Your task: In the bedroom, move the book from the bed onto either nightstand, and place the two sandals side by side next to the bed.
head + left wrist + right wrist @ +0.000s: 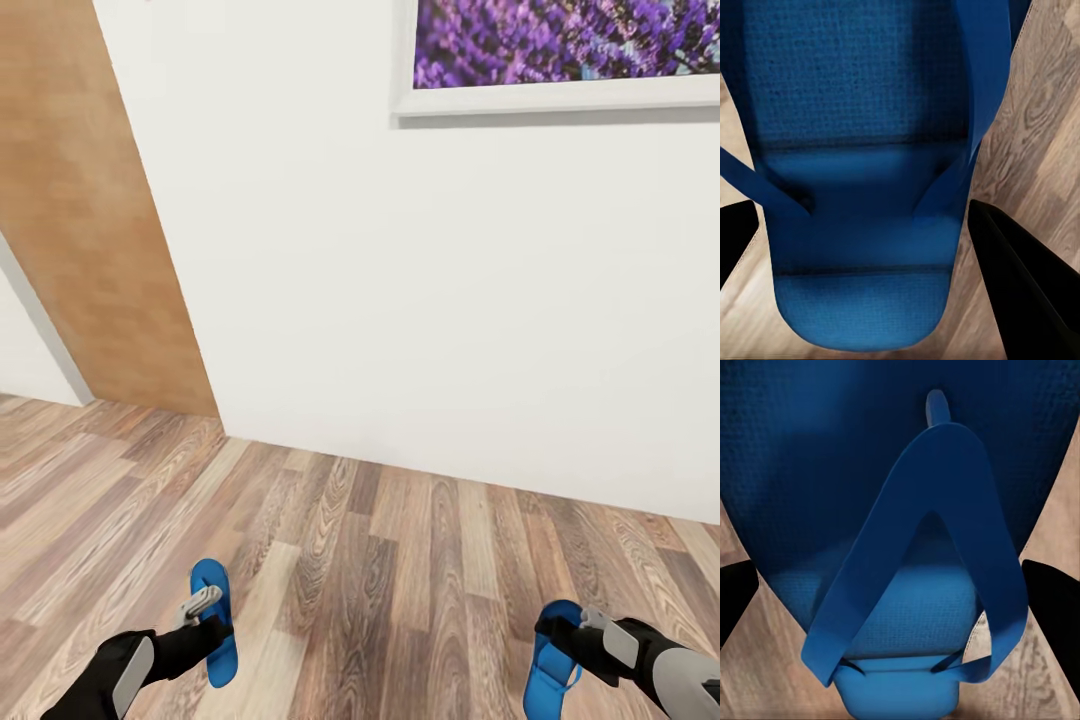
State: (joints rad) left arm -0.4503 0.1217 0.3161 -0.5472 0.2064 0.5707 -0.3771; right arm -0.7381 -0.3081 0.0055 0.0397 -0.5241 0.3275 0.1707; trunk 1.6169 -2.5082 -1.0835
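Status: both sandals lifted, one per arm. Left gripper (205,618) clamps the left sandal (217,620); right gripper (570,630) clamps the right sandal (550,672), fingers approx. flanking each sole. Facing white wall (420,300) over plank floor (380,560). Remaining: set sandals by bed; relocate book.

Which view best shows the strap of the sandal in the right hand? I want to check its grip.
The right wrist view: the sandal's strap shows whole as a V over the sole. The head view shows the sandal small in the right hand; the left wrist view shows the other sandal.
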